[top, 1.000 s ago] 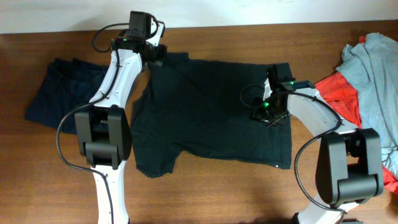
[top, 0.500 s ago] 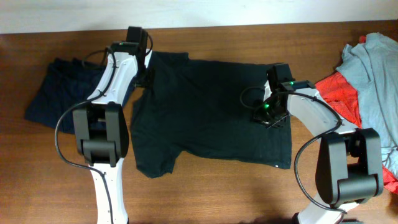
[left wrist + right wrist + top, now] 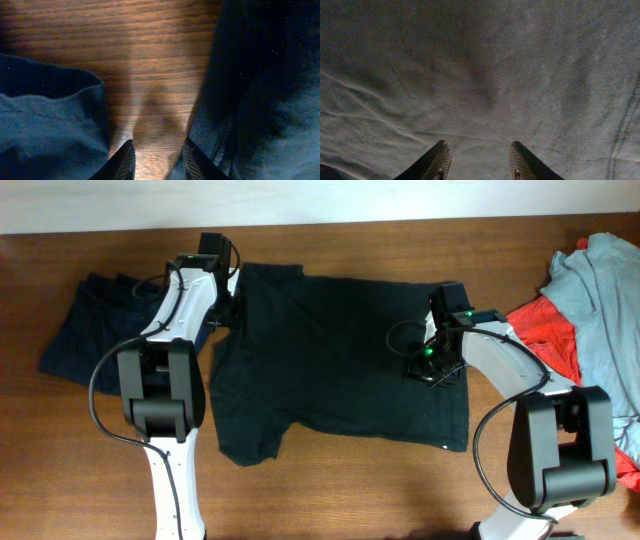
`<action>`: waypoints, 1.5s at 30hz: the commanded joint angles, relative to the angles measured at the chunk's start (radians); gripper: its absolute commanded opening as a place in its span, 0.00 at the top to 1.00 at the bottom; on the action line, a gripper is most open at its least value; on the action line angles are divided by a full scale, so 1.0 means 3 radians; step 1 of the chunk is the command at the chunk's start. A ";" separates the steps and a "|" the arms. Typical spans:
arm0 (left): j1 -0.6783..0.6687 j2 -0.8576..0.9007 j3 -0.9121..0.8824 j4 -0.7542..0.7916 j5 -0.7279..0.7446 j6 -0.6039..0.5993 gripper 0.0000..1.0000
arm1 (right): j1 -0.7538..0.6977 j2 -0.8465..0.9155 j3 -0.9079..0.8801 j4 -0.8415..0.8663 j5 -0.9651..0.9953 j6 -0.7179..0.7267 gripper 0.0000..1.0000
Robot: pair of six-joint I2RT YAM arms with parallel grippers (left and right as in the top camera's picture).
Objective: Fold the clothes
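Left gripper (image 3: 158, 143), narrowly parted and empty, hovers at ten o'clock of the black short-sleeved fabric T-shirt (image 3: 340, 360); right gripper (image 3: 478, 144), half-spread, at its three o'clock.

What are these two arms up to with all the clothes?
A black T-shirt lies spread on the table, waiting to be folded. The left gripper hovers open at its edge, beside a navy garment; the right gripper is open above the shirt's other side. A red and grey pile sits nearby.
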 commanded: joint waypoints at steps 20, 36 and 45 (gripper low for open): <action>0.0192 -0.0211 0.0370 -0.0834 0.0037 0.0015 0.62 | -0.0505 -0.0019 -0.0160 -0.0024 0.0510 0.0303 0.78; 0.0205 -0.1452 0.0534 -0.1235 0.0154 0.0015 0.46 | -0.1198 0.0053 -0.0871 0.0482 0.1191 0.0804 0.96; 0.0203 -0.1443 0.0348 -0.1451 0.0455 0.0017 0.46 | -0.1347 0.0039 -0.0863 0.0510 0.0676 0.0374 0.60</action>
